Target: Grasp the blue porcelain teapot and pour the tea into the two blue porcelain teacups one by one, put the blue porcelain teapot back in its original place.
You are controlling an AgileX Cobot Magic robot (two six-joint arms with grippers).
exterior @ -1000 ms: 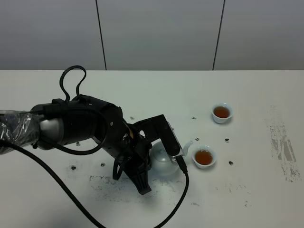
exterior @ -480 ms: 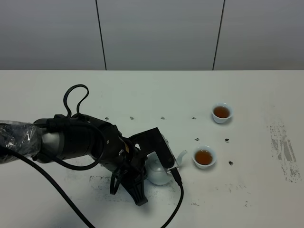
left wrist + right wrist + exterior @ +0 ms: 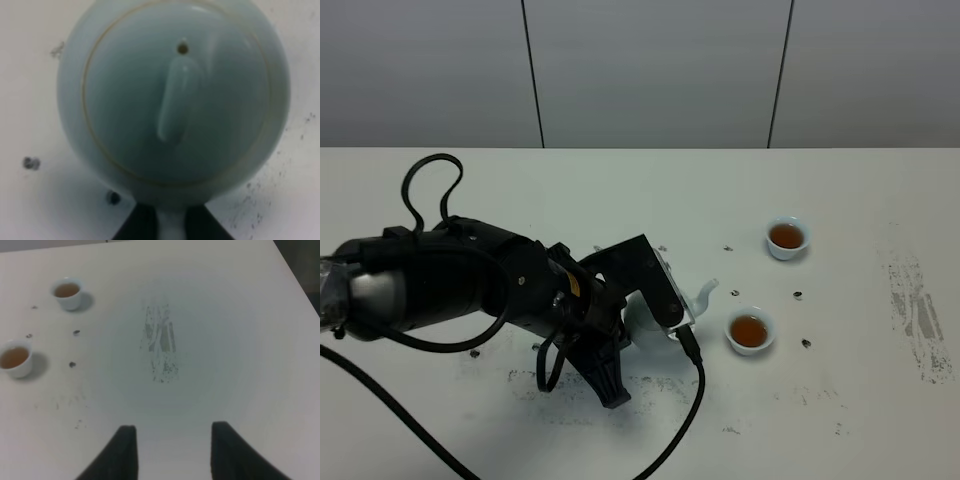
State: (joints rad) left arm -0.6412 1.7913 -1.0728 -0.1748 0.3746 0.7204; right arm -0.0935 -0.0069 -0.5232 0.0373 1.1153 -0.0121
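**benchwatcher:** White table point(image 3: 620, 190), grey panel wall behind, scuffed patches all over. Both teacups look filled: far cup point(image 3: 786, 237) and near cup point(image 3: 749, 331) each show brown tea. So my guess is pouring's done and it's the put-back step.

**kiln_dave:** Where's the pot though?

**benchwatcher:** Blue porcelain teapot point(image 3: 655, 312) sits left of the near cup, spout aimed at it, looking upright. Left gripper point(image 3: 170, 227) is pinching the loop handle, lid knob level so nothing spills. Can't tell if it's touching the table. Right gripper point(image 3: 172, 440) hangs spread, well clear of the cups, holding nothing.
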